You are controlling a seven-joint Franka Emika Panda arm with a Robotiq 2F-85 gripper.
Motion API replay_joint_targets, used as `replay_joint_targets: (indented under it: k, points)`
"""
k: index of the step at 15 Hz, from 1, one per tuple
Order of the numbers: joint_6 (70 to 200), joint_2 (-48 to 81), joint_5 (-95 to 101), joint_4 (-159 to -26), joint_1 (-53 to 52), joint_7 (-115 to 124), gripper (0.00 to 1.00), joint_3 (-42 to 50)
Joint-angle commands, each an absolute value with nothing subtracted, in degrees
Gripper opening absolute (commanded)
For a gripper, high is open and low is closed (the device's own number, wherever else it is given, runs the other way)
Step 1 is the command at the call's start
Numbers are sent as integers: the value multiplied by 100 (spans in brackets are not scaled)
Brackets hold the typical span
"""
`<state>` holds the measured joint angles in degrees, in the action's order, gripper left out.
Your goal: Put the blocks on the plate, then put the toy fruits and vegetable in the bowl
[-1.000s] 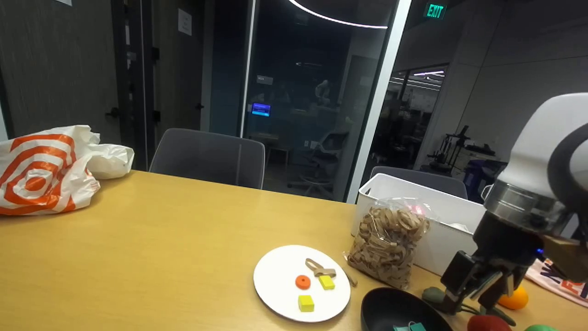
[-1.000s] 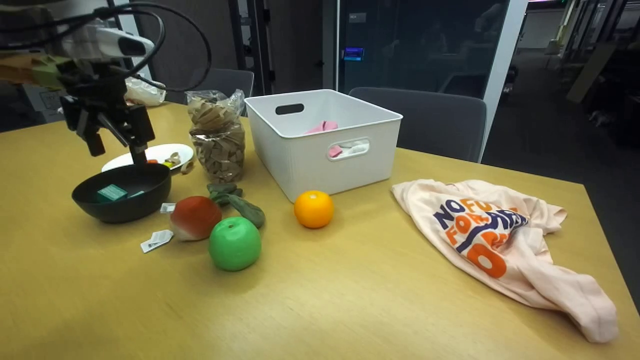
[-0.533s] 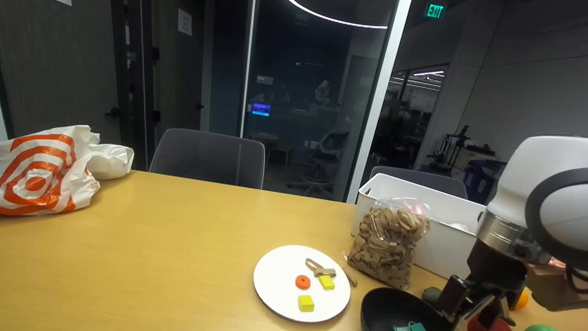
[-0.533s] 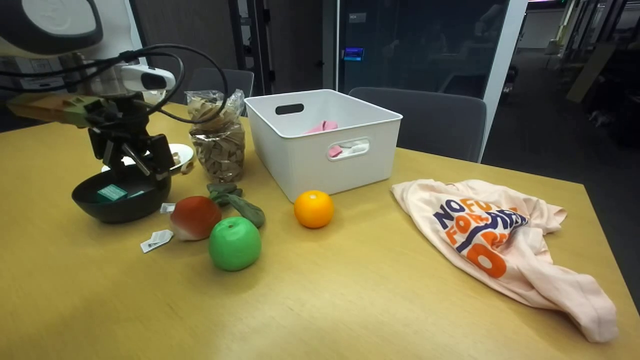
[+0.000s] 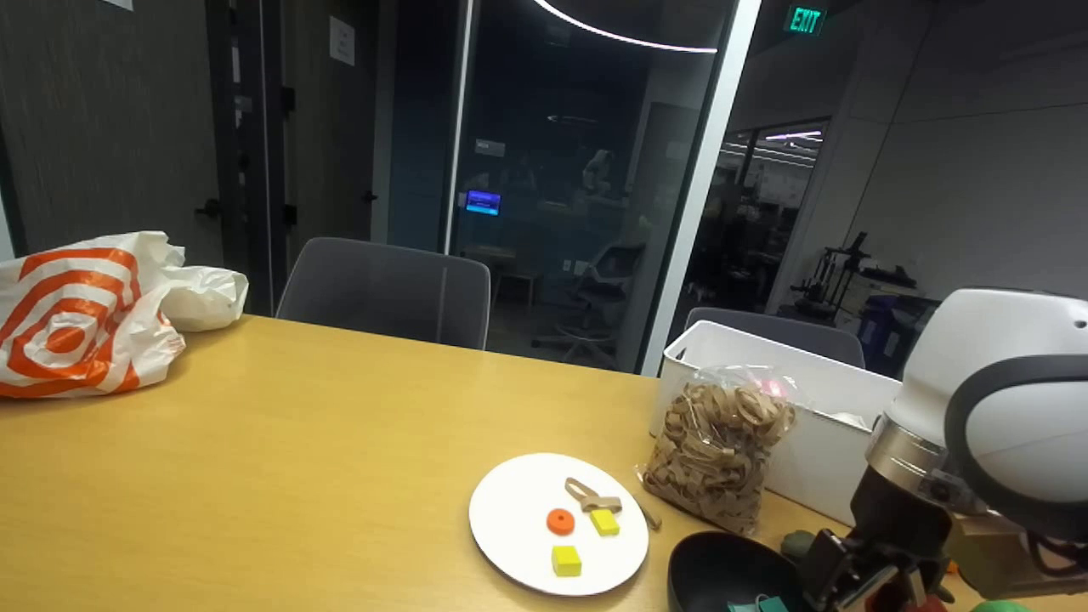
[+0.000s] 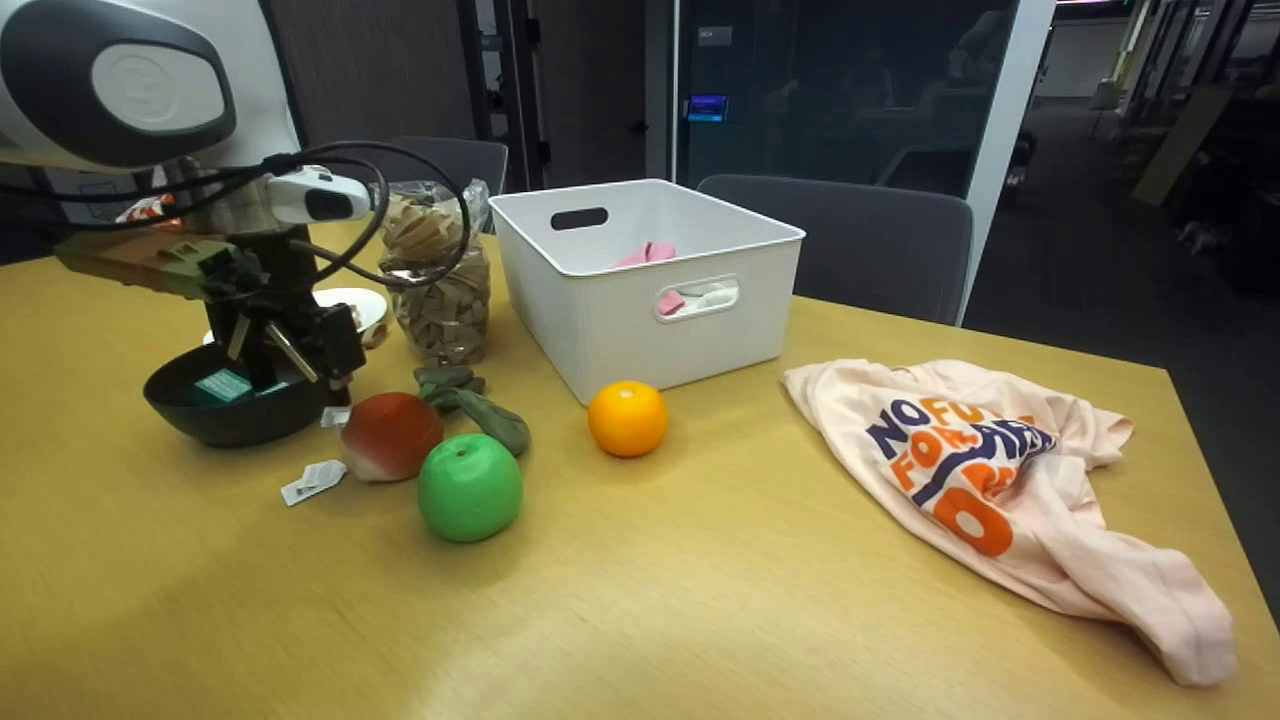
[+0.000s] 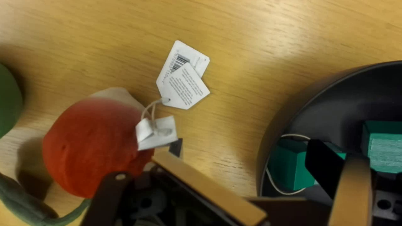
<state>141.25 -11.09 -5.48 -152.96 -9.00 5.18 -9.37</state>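
Observation:
My gripper [image 7: 246, 150] stands open and low across the rim of the dark bowl [image 6: 240, 425]. One finger reaches inside it; the other is outside, beside the red toy fruit [image 6: 390, 437]. In the wrist view a green block [image 7: 292, 169] lies inside the bowl between the fingers, partly behind one finger. A second green block [image 7: 386, 153] sits deeper in. The white plate [image 5: 510, 544] carries two yellow blocks, a near one [image 5: 566, 561] and a farther one [image 5: 604, 522], and an orange ring [image 5: 560, 521]. A green apple [image 6: 470, 490], an orange [image 6: 627, 418] and a green vegetable [image 6: 495, 420] rest on the table.
White paper tags [image 7: 183, 75] hang by string from the red fruit. Behind the produce stand a bag of brown strips [image 6: 440, 310] and a white box [image 6: 650, 330]. A printed shirt [image 6: 960, 470] lies on the table. A brown strip [image 5: 599, 503] is on the plate.
The arm has come down, and in an exterior view also to the right, so one finger is now inside the bowl. The jaws have stayed open; the blocks and produce have not moved.

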Motion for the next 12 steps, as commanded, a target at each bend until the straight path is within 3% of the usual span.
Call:
replay_joint_targets:
  k: [1, 5, 6, 8, 12]
  points:
    - [14436, -935, -476, -15332, -838, 597, 100, -898]
    - [14543, -784, -442, -15337, -791, 619, 99, -878]
    - [14521, -773, -496, -15327, -803, 564, 75, -865]
    - [14510, -751, -534, -15322, -809, 548, 71, -856]
    - [14490, -760, -543, -15314, -812, 541, 38, -853]
